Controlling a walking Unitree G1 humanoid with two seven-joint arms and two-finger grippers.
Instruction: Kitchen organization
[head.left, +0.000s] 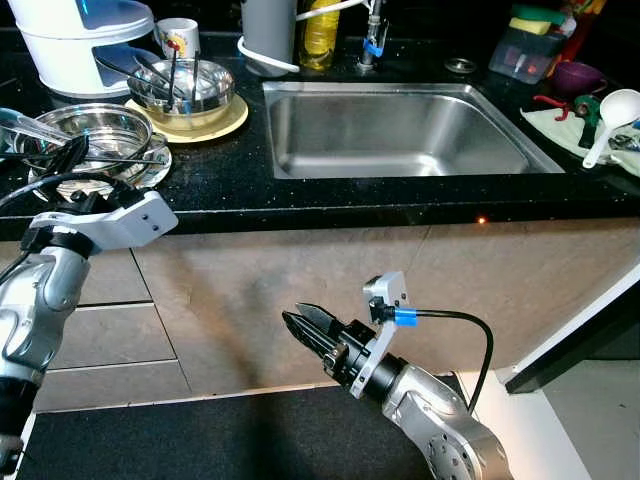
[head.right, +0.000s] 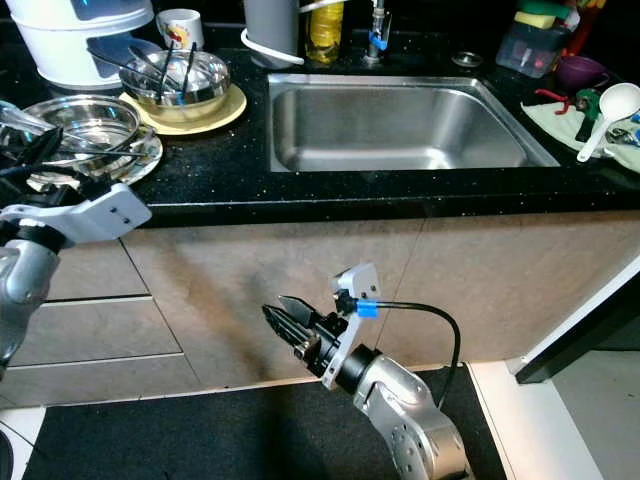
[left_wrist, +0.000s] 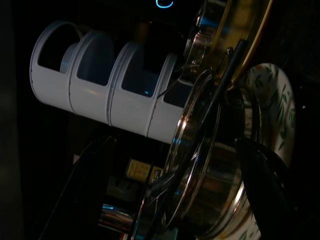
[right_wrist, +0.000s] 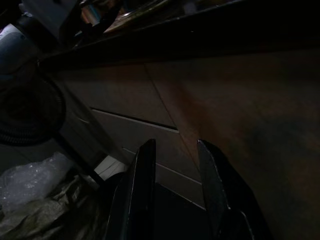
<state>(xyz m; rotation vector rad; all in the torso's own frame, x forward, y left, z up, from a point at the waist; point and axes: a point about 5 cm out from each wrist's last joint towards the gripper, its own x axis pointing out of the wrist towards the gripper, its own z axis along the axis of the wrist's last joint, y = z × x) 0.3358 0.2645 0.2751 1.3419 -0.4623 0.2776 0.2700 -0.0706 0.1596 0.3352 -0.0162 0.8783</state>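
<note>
Clearly two steel bowls sit on the black countertop (head.left: 330, 195) left of the sink (head.left: 395, 130). One steel bowl (head.left: 185, 88) rests on a yellow plate (head.left: 215, 125) and holds several dark-handled utensils (head.left: 172, 72) standing at a slant. The other, a wider bowl (head.left: 90, 130), lies on a patterned plate (head.left: 150, 170) at the counter's front edge, with thin dark utensils laid across it. Behind them stand one white tiered container (head.left: 75, 40) and one white mug (head.left: 178, 36). The sink basin holds nothing that I can make out; a yellow bottle (head.left: 320, 35) and a grey cylinder (head.left: 270, 25) stand behind its rim. To its right lie a white ladle (head.left: 612, 115) on a cloth, a purple bowl (head.left: 575, 75) and a small clear tub (head.left: 525, 50).

The left gripper (head.left: 70, 155) reaches over the wider bowl's near rim; in the left wrist view its two fingers (left_wrist: 80, 185) are spread apart, flanking the bowl's edge (too dark to tell whether they touch it). That view also shows the leafy print on the plate and the white container's stacked tiers.

The right gripper (head.left: 305, 325) hangs low before the cabinet front (head.left: 250, 290), well below the counter, its fingers a little apart and holding nothing. The right wrist view adds drawer seams and some crumpled plastic (right_wrist: 30, 180) on the floor.
</note>
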